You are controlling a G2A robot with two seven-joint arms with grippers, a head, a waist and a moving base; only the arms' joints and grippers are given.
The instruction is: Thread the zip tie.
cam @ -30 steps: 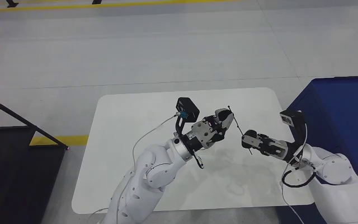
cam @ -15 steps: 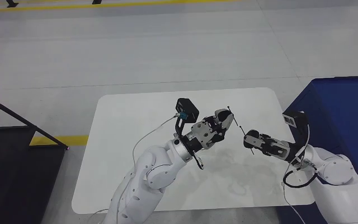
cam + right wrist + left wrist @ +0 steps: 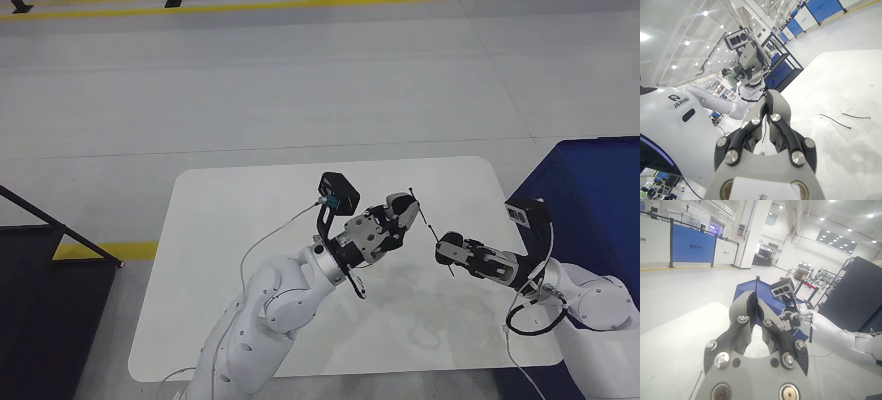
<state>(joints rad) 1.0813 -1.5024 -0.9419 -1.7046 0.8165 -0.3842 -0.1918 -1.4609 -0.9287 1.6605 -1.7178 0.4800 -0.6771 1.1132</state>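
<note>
Where its two grey fingers meet, the left gripper (image 3: 755, 297) is clamped on a slim black plastic zip tie (image 3: 756, 285). The flat strip stands up past the fingertips and ends in a small square head. Seen from above, the zip tie slants from that head toward the small head of a second tie in the right gripper (image 3: 443, 249), over the right half of the white round-cornered counter (image 3: 240, 260). The right gripper is likewise pinched shut on that second tie, and a short pointed tail pokes back toward its palm. Farther out, a spare black tie (image 3: 834, 121) and another spare tie (image 3: 855, 116) lie near each other on a clear plastic sheet (image 3: 851, 130) flat on the counter. A dark blue cabinet (image 3: 590, 190) stands just beside the counter's right edge.
</note>
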